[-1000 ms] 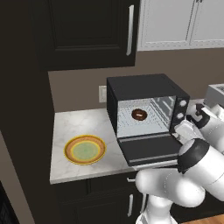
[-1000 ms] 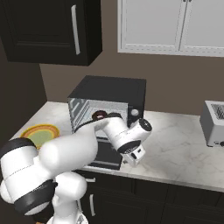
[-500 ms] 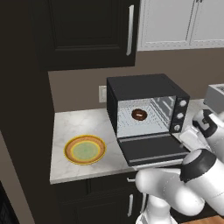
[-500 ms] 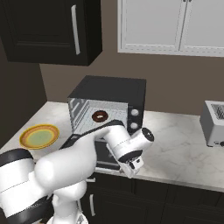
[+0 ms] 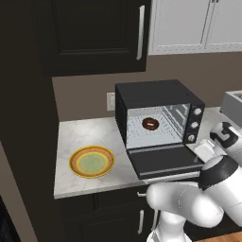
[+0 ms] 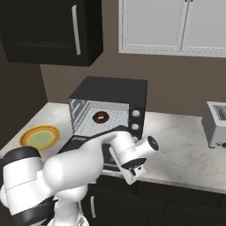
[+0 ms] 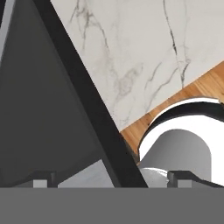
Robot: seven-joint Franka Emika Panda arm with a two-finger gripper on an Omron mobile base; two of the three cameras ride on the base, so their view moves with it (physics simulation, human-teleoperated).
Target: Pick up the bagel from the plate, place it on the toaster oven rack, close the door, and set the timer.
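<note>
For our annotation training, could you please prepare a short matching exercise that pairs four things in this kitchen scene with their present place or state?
Things:
1. bagel
2. plate
3. door
4. tool

Places or states:
a. folded down, open
b. bare, on the counter left of the oven
c. on the rack inside the oven
d. open, holding nothing

Pairs: 1-c, 2-b, 3-a, 4-d

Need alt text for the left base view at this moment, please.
A bagel sits on the rack inside an open toaster oven, door folded down. Left of it, an empty plate rests on the marble counter; the white arm bends low at the right.
</note>
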